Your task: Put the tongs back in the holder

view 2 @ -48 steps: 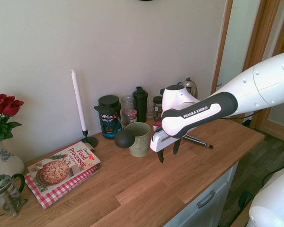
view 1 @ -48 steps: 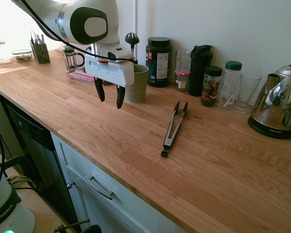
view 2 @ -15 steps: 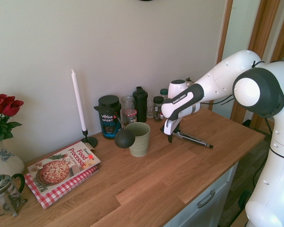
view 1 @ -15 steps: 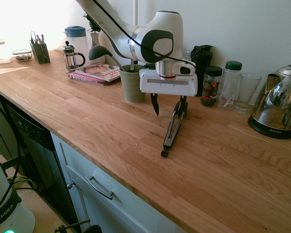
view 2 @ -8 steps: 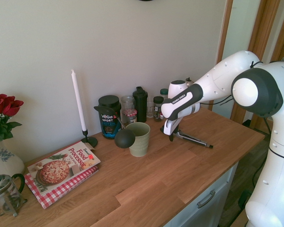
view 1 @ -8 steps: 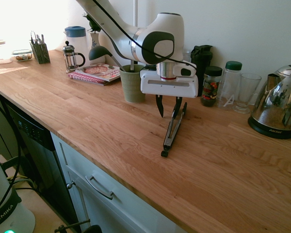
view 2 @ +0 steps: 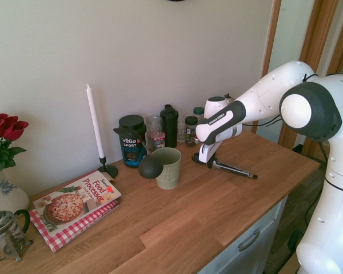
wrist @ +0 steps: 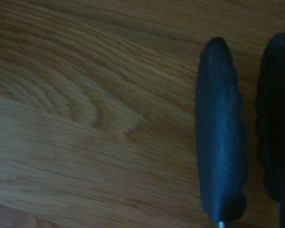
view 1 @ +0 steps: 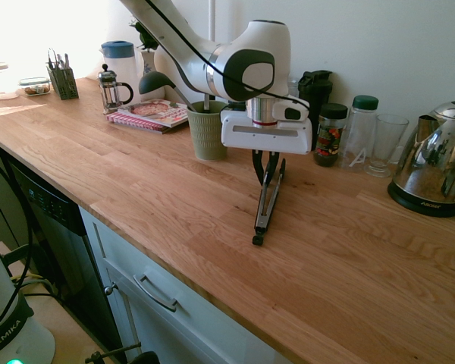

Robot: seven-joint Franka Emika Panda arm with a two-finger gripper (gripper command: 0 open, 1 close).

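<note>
My pincer (view 1: 265, 180) stands narrowly open at the tongs' (view 1: 271, 207) tip end; I can't tell whether it grips them. Their long axis runs from it toward the surface's (view 1: 174, 205) front edge.

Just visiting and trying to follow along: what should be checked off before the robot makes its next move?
1. Tongs within reach of the end effector: ok, its fingers are down at them.
2. Tongs firmly gripped: cannot tell, one finger hides part of them.
3. Tongs clear of the counter: not ok, the hinge end appears to rest on it.
4. Green holder upright: ok.
5. Room in the holder: cannot tell, though a black ladle already leans out.
</note>
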